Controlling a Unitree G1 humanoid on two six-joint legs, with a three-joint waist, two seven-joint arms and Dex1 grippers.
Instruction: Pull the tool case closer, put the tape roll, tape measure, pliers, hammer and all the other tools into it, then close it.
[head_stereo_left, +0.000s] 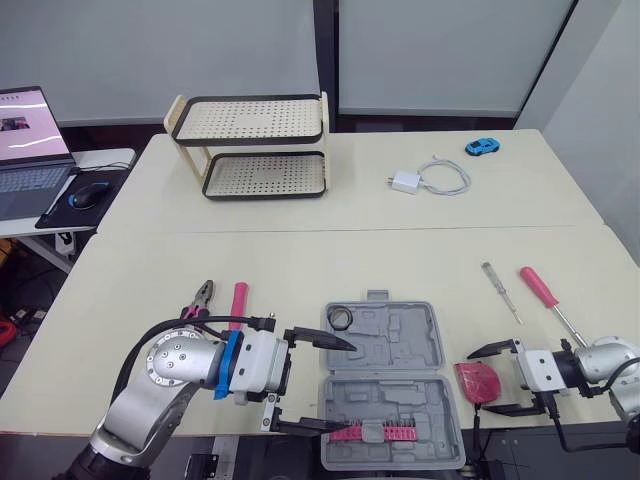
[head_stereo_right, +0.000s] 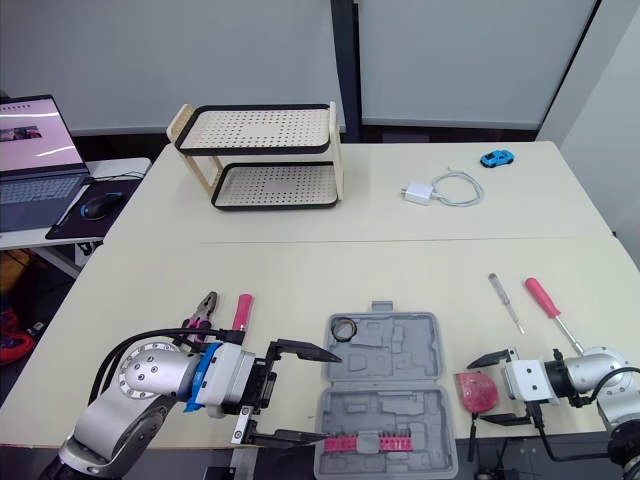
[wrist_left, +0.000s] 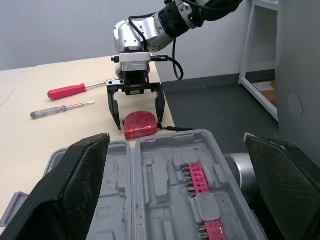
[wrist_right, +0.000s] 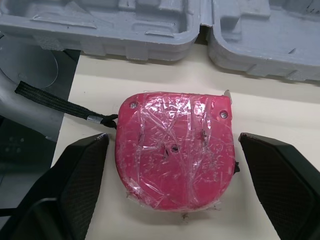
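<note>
Tool case (head_stereo_left: 390, 390) lower centre of the frame, open flat at the near edge of the tabletop (head_stereo_left: 300, 250), grey, both halves facing up. Tape roll (head_stereo_left: 341, 318) in the upper-left corner of the far half. Pink bit strip (head_stereo_left: 375, 432) in the near half.

Red tape measure (head_stereo_left: 477, 382) just right of the case, flat on the tabletop, black strap trailing off the edge. Right hand (head_stereo_left: 478, 380) lower right, fingers (wrist_right: 75, 185) spread wide on either side of the tape measure, gap visible on both sides, nothing held. Left hand (head_stereo_left: 335, 387) lower left, also spread wide and empty, straddling the case's left edge; contact with the case not clear.

Pliers (head_stereo_left: 200, 298) and a pink handle (head_stereo_left: 238, 300) side by side left of the case, partly hidden behind the left arm. Red screwdriver (head_stereo_left: 545, 290) and thin clear screwdriver (head_stereo_left: 500, 290) at right, well apart from the case.

Farther back: two-tier rack (head_stereo_left: 250, 145), white charger with cable (head_stereo_left: 430, 178), blue toy car (head_stereo_left: 482, 147). Laptop (head_stereo_left: 30, 140) and mouse (head_stereo_left: 88, 195) on a side desk, upper left.
</note>
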